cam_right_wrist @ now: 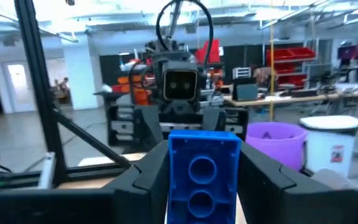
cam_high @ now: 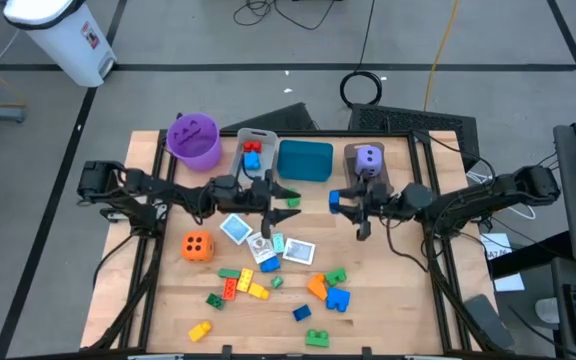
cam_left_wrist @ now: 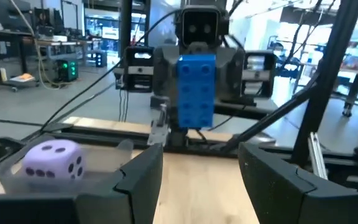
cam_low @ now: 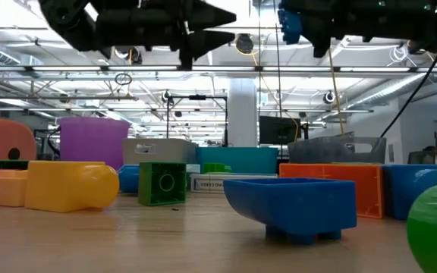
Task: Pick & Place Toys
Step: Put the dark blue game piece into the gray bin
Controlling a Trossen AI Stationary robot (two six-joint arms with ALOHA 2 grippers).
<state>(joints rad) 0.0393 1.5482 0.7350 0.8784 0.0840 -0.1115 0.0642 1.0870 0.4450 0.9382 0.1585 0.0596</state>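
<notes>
Purple die (cam_high: 369,157): soft, dark pips, sitting in the brown bin (cam_high: 353,171).
Orange die (cam_high: 197,245): on the table, well left of that bin.
Blue brick (cam_right_wrist: 202,177): rectangular, round studs, clamped in the right gripper (cam_high: 340,201) just in front of the bin.
Left gripper (cam_high: 286,195): fingers apart, holding nothing, left of the bin.

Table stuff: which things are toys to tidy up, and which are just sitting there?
Toys: blue brick in the right fingers, orange die, purple die, cards, loose bricks.
Just there: purple bucket, teal bin, white can.
</notes>
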